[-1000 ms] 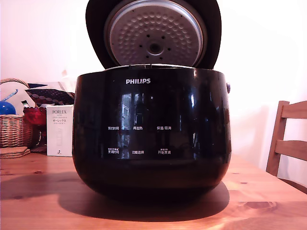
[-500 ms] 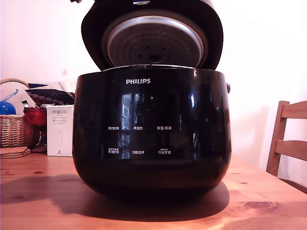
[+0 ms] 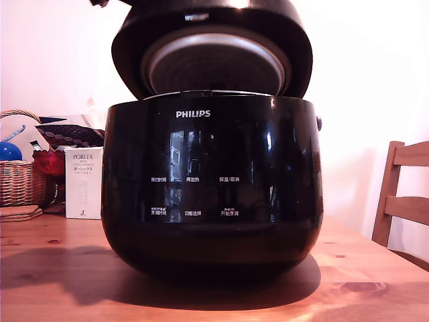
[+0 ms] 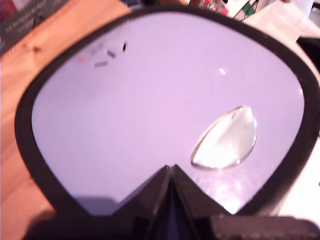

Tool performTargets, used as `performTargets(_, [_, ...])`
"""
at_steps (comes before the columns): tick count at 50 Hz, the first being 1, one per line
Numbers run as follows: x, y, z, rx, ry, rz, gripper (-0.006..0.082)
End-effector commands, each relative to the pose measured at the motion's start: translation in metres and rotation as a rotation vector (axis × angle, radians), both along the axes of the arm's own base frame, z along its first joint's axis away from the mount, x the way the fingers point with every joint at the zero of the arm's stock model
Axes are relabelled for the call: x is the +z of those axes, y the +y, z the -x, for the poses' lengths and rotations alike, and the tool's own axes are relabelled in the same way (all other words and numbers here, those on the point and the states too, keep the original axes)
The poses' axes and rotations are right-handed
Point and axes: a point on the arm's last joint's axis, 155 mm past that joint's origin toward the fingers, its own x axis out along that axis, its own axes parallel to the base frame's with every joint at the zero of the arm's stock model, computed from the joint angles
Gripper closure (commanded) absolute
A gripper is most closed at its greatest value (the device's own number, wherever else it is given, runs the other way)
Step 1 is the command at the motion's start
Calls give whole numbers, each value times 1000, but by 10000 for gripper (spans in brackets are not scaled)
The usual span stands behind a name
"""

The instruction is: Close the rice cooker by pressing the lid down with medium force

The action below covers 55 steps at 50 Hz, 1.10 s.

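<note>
From the exterior view I have the rice cooker [image 3: 212,184] sitting on the wooden surface [image 3: 53,282], filling the middle of the frame with its PHILIPS logo facing the camera. The lid [image 3: 213,50] is tilted forward over the pot, roughly half lowered, with a gap at the front through which I can see part of its silver dimpled underside. In the wrist view the lid's glossy top [image 4: 165,110] fills the picture, glaring pale. My claw [image 4: 170,172] shows as two dark fingers meeting at their tips, pressed together with nothing between them and resting against the lid's top. At the exterior view's left stand a white PORLEX box [image 3: 83,182] and a wicker basket [image 3: 20,181]; a wooden chair [image 3: 402,201] is at its right.
</note>
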Motion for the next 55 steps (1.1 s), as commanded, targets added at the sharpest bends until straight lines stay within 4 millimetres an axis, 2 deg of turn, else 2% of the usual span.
performTargets(1, [-16,5,11,-2,41,-26,788])
performTargets(11, [-33,12,21,-2,68,-42,788])
performTargets(38, [-42,12,23,-1,75,-45,788])
performTargets(49, [-66,17,30,-2,121,-76,788])
performTargets(55, [-73,16,32,-7,132,-83,788])
